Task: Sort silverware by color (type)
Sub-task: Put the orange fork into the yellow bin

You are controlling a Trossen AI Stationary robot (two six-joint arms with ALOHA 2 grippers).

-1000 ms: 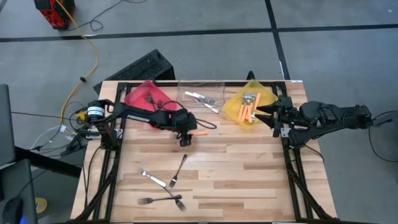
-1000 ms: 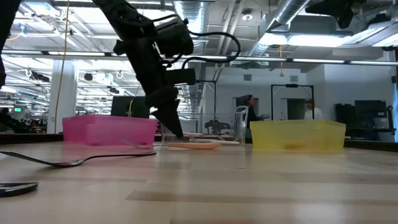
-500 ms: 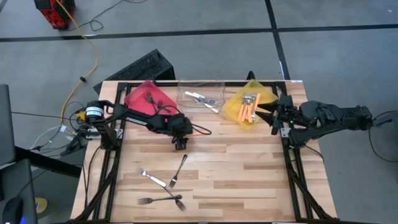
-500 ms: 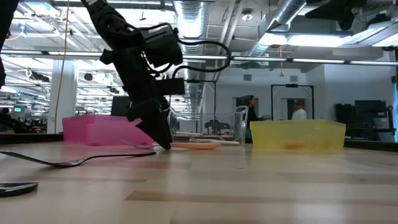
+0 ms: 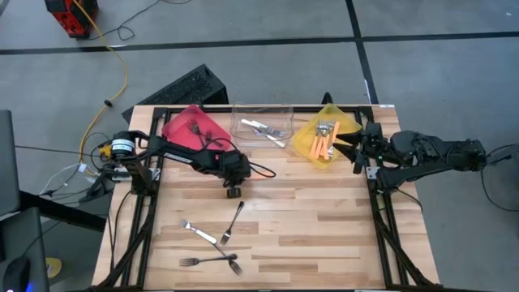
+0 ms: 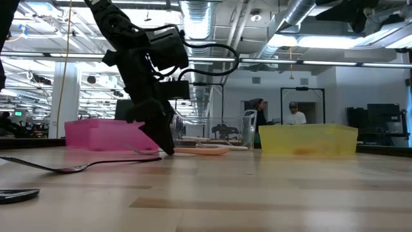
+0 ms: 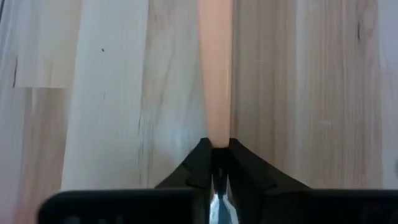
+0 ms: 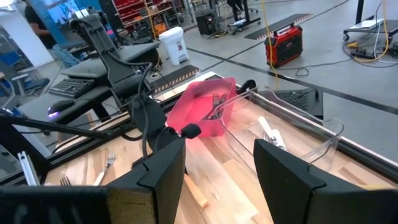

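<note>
Down on the table [image 5: 324,235], left gripper [image 7: 213,163] jaws pinch an orange-handled fork [image 7: 214,74].

Near the middle of the high view an orange-handled fork [image 7: 214,74] lay flat on the wood, its handle pinched at one end. In the lower left of that view lay a shiny silver fork [image 5: 233,221], a second silver fork [image 5: 198,231] and two dark forks [image 5: 212,261] crossing. In the upper part, dark forks [image 5: 199,130] lay in the red bin, silver forks [image 5: 265,130] in the clear one, and orange-handled forks [image 5: 323,143] in the yellow one.
</note>
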